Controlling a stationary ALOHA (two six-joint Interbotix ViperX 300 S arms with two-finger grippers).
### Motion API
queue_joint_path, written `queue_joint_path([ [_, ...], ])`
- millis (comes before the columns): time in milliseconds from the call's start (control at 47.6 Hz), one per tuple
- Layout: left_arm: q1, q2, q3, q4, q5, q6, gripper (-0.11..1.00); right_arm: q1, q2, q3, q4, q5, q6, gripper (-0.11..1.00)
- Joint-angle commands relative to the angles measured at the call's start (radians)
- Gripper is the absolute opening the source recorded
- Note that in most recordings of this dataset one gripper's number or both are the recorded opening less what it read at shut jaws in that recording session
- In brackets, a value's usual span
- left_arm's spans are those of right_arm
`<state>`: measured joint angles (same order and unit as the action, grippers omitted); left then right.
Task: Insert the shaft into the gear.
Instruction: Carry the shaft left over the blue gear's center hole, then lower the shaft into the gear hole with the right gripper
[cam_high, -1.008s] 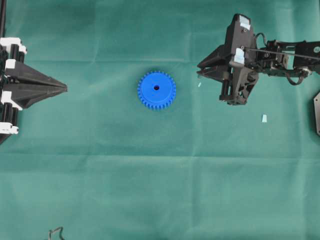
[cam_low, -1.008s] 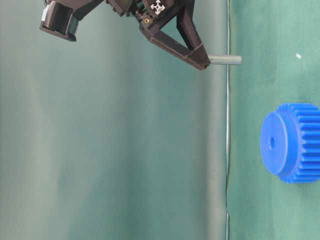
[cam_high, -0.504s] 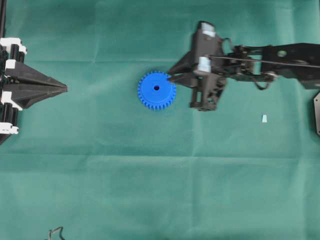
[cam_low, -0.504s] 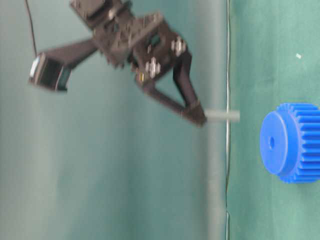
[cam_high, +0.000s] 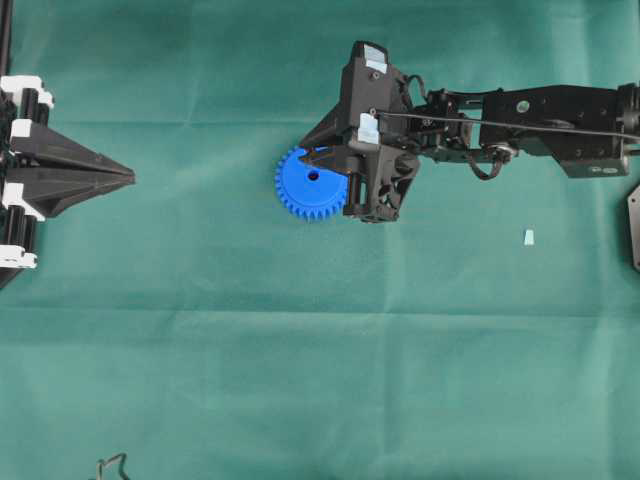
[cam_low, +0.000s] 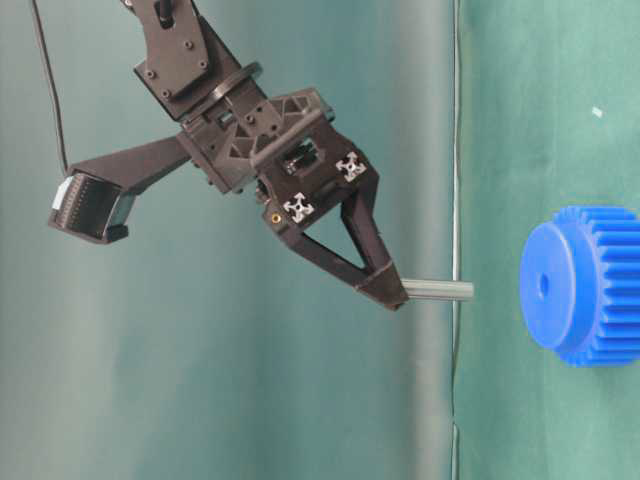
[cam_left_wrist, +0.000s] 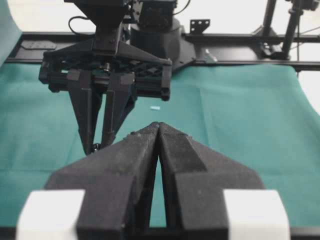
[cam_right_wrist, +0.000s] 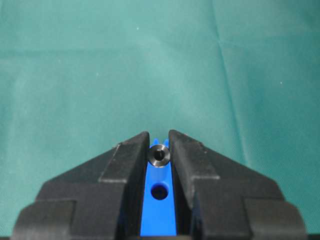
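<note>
Overhead exterior view: the right hand reaches across the green table and hangs over the upper right part of the gear, which lies flat near the middle of the cloth with its centre hole facing up. From the table-level view, that hand is clamped on the shaft, a silvery-grey pin that sticks out past the fingertips toward the table, its free end well clear of the gear and roughly in line with the centre hole. Looking along the right wrist camera, the shaft appears end-on, pinched between the two black fingers, with the blue gear and its hole showing in the gap just behind it. At the left edge of the overhead view the left hand sits apart from the gear, its fingers pressed together with nothing between them; the left wrist view shows the same closed tips. A small pale wedge lies on the cloth off to the right, well away from the gear.
</note>
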<state>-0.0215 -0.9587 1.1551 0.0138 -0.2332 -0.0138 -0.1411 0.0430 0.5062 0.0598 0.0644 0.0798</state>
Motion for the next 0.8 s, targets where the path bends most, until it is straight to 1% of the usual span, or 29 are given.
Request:
queue_joint_path([
  [0, -0.002, 0.008, -0.028, 0.003, -0.006, -0.002, 0.00, -0.002, 0.005, -0.006, 0.000, -0.017, 0.002, 0.16],
  [273, -0.002, 0.008, -0.026, 0.003, -0.005, -0.002, 0.00, 0.000, 0.084, -0.002, 0.006, -0.067, 0.009, 0.16],
  [777, -0.002, 0.008, -0.026, 0.003, -0.006, -0.002, 0.00, 0.000, 0.089, 0.003, 0.006, -0.075, 0.014, 0.16],
])
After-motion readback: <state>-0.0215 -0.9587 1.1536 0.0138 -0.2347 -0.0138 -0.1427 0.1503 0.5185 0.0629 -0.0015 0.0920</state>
